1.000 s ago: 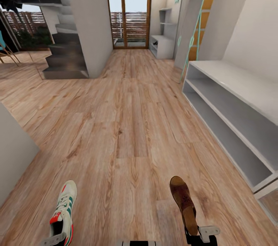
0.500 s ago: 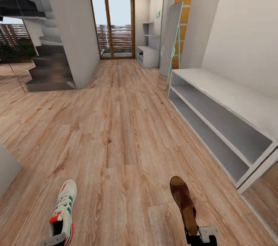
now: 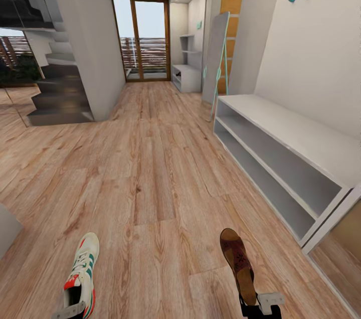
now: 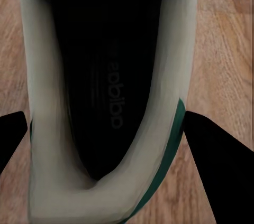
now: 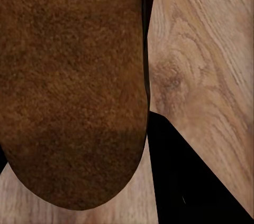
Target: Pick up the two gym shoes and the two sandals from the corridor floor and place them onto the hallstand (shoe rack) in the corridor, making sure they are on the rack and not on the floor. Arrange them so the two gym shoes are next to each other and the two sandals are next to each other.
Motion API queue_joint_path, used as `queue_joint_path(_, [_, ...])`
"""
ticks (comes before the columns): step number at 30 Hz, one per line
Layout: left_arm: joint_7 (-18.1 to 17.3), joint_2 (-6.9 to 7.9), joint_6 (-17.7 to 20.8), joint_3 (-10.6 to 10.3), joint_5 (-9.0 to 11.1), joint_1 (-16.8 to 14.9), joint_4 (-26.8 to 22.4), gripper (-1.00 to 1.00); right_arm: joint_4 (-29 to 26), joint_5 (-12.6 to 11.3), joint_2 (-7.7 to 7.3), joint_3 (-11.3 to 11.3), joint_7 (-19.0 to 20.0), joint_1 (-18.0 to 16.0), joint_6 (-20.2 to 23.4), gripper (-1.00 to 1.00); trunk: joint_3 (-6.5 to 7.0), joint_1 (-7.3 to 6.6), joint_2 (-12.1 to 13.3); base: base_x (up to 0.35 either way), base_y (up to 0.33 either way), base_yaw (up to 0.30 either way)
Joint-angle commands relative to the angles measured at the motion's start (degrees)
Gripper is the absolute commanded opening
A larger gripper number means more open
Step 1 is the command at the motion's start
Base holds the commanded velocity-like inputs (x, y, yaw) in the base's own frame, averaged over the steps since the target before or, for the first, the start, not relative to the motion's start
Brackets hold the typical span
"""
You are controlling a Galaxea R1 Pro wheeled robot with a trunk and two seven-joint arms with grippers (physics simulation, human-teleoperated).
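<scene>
An off-white gym shoe (image 3: 81,273) with green stripes and a red heel hangs above the corridor floor (image 3: 150,173) at the lower left of the head view. My left gripper (image 3: 67,311) is shut on its heel end. In the left wrist view the gym shoe's dark opening (image 4: 106,76) sits between the left gripper (image 4: 106,123) fingers. A brown sandal (image 3: 239,264) is held at the lower right by my right gripper (image 3: 260,306), shut on its heel. The right wrist view looks along the sandal's footbed (image 5: 69,86). The hallstand (image 3: 186,77), with staggered wall shelves above, stands far down the corridor.
A plain low white bench-cabinet (image 3: 281,153) with two open shelves lines the right wall close by. A leaning mirror (image 3: 213,65) stands beyond it. A grey wall block (image 3: 85,38) and dark stairs (image 3: 57,98) are at the left. Glass doors (image 3: 140,40) close the far end.
The whole head view has shifted as the camera turned: the bench-cabinet and doors slid left and wall lettering came into sight. Both shoes kept their places in the grippers.
</scene>
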Motion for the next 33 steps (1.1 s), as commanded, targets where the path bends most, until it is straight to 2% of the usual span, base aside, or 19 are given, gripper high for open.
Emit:
queue_joint_path(1, [-0.58, -0.04, -0.09, 0.33, 0.02, -0.04, 0.04, -1.00, 0.03, 0.03, -0.03, 0.14, -0.09, -0.03, -0.12, -1.00, 0.05, -0.01, -0.02, 0.000, 0.000, 0.000])
queue_joint_path(7, [-0.54, -0.04, -0.08, 0.40, 0.23, -0.09, 0.00, -1.00, 0.04, 0.10, -0.03, 0.14, -0.08, -0.03, -0.12, -1.00, 0.58, -0.01, -0.02, 0.118, 0.000, 0.000])
queue_joint_path(16, [-0.61, -0.12, -0.08, 0.38, 0.24, -0.06, 0.08, -1.00, 0.07, 0.12, 0.02, 0.23, 0.02, -0.03, -0.04, -1.00, 1.38, -0.01, -0.02, 0.326, 0.000, 0.006])
queue_joint_path(22, [-0.59, -0.12, -0.08, 0.40, 0.23, -0.06, 0.09, -1.00, 0.05, 0.12, 0.35, 0.31, 0.02, -0.03, -0.03, -1.00, 1.80, -0.01, -0.02, 0.339, 0.000, 0.165])
queue_joint_path(33, [-0.54, -0.12, -0.08, 0.38, 0.26, -0.05, 0.09, -1.00, 0.01, 0.28, 0.40, 0.27, 0.18, -0.03, 0.02, -1.00, 1.94, -0.01, -0.02, 0.339, 0.000, 0.045])
